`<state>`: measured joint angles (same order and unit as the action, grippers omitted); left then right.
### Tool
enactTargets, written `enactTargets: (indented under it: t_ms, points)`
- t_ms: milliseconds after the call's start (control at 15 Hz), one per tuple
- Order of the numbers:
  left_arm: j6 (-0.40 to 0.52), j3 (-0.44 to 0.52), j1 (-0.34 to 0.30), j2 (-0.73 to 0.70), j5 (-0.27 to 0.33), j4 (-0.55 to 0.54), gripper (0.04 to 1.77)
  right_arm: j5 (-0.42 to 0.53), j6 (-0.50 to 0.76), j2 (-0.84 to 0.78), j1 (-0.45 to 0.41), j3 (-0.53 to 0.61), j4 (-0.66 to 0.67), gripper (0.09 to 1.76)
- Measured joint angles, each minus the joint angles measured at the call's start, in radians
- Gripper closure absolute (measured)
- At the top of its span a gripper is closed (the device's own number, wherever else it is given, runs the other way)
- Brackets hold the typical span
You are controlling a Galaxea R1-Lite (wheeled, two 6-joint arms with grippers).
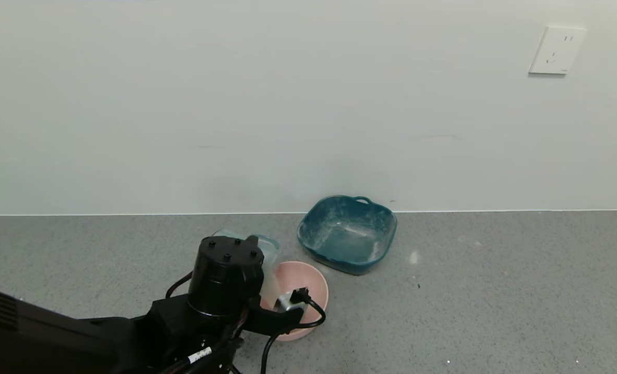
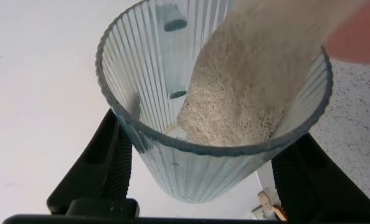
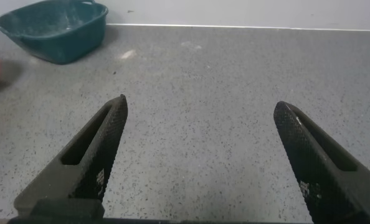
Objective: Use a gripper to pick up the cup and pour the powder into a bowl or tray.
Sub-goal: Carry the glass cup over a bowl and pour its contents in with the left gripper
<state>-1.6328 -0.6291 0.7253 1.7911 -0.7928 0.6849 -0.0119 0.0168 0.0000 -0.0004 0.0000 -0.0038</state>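
Observation:
My left gripper point(image 1: 265, 275) is shut on the ribbed pale blue cup point(image 1: 268, 250) and holds it tilted over the pink bowl point(image 1: 311, 284). In the left wrist view the black fingers point(image 2: 107, 158) clamp the cup point(image 2: 154, 81) on both sides. The whitish-grey powder point(image 2: 247, 93) lies heaped along the cup's lower side and reaches its rim, next to the pink bowl point(image 2: 365, 37). My right gripper point(image 3: 200, 109) is open and empty above bare counter, out of the head view.
A dark teal squarish dish with handles point(image 1: 347, 234), dusted with powder, stands behind the pink bowl near the wall; it also shows in the right wrist view point(image 3: 54, 28). The grey speckled counter point(image 1: 495, 291) stretches to the right. A wall socket point(image 1: 557, 50) is high up.

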Motion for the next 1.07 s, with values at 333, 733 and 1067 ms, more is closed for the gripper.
enactTargets:
  t_ms: [333, 733, 1067]
  points:
    - [0.028, 0.004, -0.001, -0.001, 0.030, 0.003, 0.52, 0.000, 0.000, 0.000, 0.000, 0.000, 0.000, 0.14]
    - [0.130, 0.007, -0.001, -0.019, 0.124, 0.004, 0.52, 0.000, 0.000, 0.000, 0.000, 0.000, 0.000, 0.14]
    - [0.311, -0.002, 0.014, -0.045, 0.151, 0.006, 0.52, -0.001, 0.000, 0.000, 0.000, 0.000, 0.000, 0.14]
